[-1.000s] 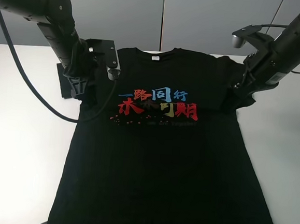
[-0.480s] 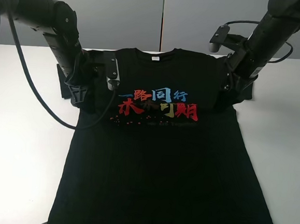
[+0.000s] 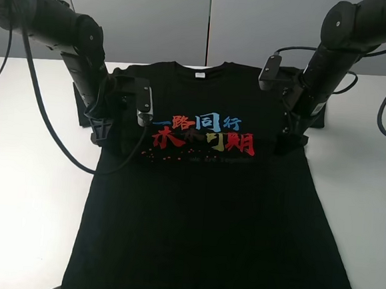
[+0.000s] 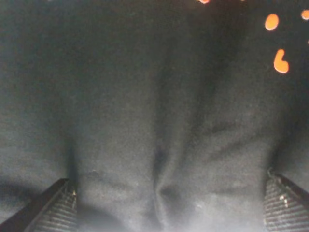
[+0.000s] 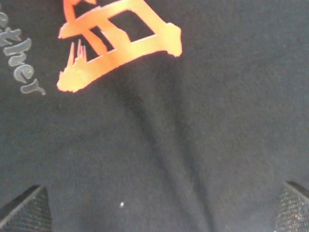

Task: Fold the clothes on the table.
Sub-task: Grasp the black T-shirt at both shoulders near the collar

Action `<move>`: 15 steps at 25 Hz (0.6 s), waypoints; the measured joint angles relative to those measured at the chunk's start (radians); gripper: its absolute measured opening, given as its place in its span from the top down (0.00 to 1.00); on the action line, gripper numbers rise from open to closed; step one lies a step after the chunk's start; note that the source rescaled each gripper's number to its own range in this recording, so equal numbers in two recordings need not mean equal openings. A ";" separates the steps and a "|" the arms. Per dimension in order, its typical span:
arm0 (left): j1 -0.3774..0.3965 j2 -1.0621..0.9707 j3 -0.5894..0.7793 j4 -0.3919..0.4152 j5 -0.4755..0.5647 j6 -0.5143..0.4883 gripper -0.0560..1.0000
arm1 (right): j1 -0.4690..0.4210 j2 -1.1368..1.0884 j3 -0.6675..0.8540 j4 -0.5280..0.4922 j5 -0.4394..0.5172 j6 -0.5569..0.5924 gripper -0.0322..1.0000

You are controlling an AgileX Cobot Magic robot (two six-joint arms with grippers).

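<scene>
Left tool [image 4: 169, 205], right tool [image 5: 158, 209] — agape on T-shirt [image 3: 201, 212]

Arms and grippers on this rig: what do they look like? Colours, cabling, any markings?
The left arm and right arm are matte black, built of rounded tubular links with bulbous joints. Loose black cables loop off each one. A boxy camera module with a grey end sits near each wrist. The jaws are black, with finely ribbed pads. No logos or markings are visible.
</scene>
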 joint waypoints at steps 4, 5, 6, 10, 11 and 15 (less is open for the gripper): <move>0.000 0.000 0.000 -0.002 -0.004 0.007 0.00 | 0.000 0.023 0.000 -0.002 -0.004 -0.001 0.00; 0.000 0.000 0.000 -0.002 -0.007 0.008 0.00 | 0.000 0.025 0.000 -0.004 -0.008 -0.001 0.00; 0.000 0.000 0.000 -0.002 -0.012 0.008 0.00 | 0.000 0.027 0.000 -0.004 -0.012 -0.001 0.00; 0.000 0.003 -0.002 0.000 -0.016 0.008 0.00 | 0.000 0.033 0.000 -0.004 -0.024 -0.001 0.00; 0.000 0.007 -0.002 0.000 -0.017 0.008 0.00 | 0.000 0.035 0.000 -0.004 -0.026 -0.001 0.00; 0.000 0.020 -0.004 0.000 -0.018 0.009 0.00 | 0.000 0.035 0.000 -0.004 -0.028 -0.001 0.00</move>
